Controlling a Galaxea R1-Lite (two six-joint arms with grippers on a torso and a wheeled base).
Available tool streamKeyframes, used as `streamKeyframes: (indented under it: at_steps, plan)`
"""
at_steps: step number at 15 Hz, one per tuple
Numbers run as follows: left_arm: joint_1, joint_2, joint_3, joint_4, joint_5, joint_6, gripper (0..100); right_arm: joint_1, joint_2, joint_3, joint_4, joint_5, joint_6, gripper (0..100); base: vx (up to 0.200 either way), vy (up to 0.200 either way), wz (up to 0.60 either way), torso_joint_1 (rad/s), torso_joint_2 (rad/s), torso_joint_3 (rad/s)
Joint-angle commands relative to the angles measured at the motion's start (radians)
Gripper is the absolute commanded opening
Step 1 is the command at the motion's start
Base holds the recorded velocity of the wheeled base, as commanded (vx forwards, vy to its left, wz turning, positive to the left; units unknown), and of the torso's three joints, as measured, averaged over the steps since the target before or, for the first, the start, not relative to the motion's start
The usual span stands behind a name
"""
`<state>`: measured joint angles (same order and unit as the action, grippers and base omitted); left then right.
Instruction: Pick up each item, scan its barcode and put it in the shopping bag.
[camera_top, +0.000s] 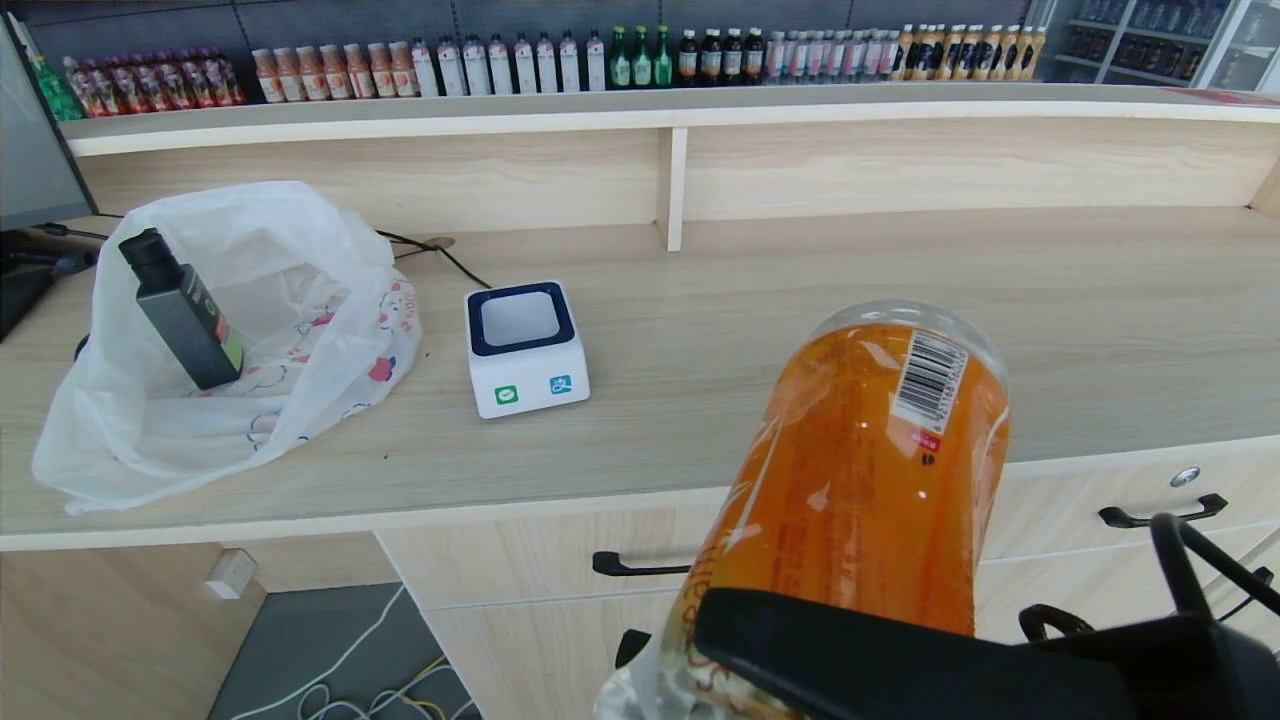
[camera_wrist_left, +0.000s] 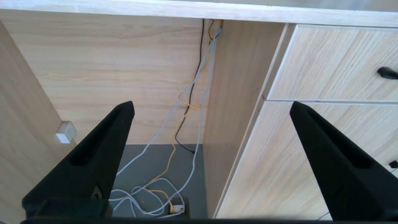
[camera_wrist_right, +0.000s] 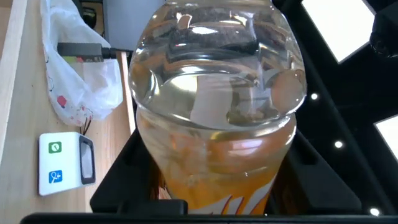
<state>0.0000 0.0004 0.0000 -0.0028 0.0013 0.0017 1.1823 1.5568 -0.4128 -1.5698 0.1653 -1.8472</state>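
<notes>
An orange drink bottle (camera_top: 860, 490) is held in the air in front of the counter, its barcode (camera_top: 930, 380) facing the head camera. My right gripper (camera_top: 800, 640) is shut on the bottle (camera_wrist_right: 214, 118) low down. The white scanner (camera_top: 525, 347) with a dark-rimmed window sits on the counter, left of the bottle. The white shopping bag (camera_top: 230, 340) lies open at the counter's left with a dark bottle (camera_top: 183, 312) inside. My left gripper (camera_wrist_left: 208, 168) hangs open below the counter edge, nothing between its fingers.
The counter (camera_top: 800, 300) has a raised back shelf (camera_top: 660, 110) with rows of drink bottles behind. Drawers with black handles (camera_top: 1160, 515) lie under the counter front. Cables (camera_wrist_left: 186, 124) hang in the open bay below. A monitor edge (camera_top: 30, 130) stands far left.
</notes>
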Motion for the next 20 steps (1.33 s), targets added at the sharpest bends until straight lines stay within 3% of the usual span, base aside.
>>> streamKeyframes:
  at_steps: [1, 7, 12, 14, 16, 17, 20]
  plan:
    - [0.000, 0.000, 0.000, 0.000, 0.000, 0.000, 100, 0.000, -0.004, 0.000, -0.001, 0.000, -0.001, 0, 0.000, 0.000, 0.00, 0.000, 0.00, 0.000]
    - [0.000, 0.000, 0.000, 0.000, 0.000, 0.000, 100, 0.000, -0.004, 0.000, -0.001, 0.000, 0.011, 0, 0.000, 0.000, 0.00, 0.000, 0.00, 0.000]
    - [0.000, 0.000, 0.000, 0.000, 0.000, 0.000, 100, 0.000, -0.003, 0.020, -0.001, 0.000, 0.189, 0, 0.000, 0.000, 0.00, 0.000, 0.00, 0.000]
    - [0.000, 0.000, 0.000, 0.000, 0.000, 0.000, 100, -0.001, -0.004, 0.040, -0.001, 0.000, 0.276, 0, 0.000, 0.000, 0.00, 0.000, 0.00, 0.000]
    - [0.000, 0.000, 0.000, 0.000, 0.000, 0.000, 100, -0.009, -0.001, 0.048, -0.001, 0.000, 0.531, 0, 0.000, 0.000, 0.00, 0.000, 0.00, 0.000]
    - [0.000, 0.000, 0.000, 0.000, 0.000, 0.000, 100, -0.026, 0.023, 0.032, -0.001, 0.000, 0.655, 0, 0.000, 0.000, 0.00, 0.000, 0.00, 0.000]
    - [0.000, 0.000, 0.000, 0.000, 0.000, 0.000, 100, -0.113, -0.004, -0.029, -0.001, 0.000, 0.823, 0, 0.000, 0.000, 0.00, 0.000, 0.00, 0.000]
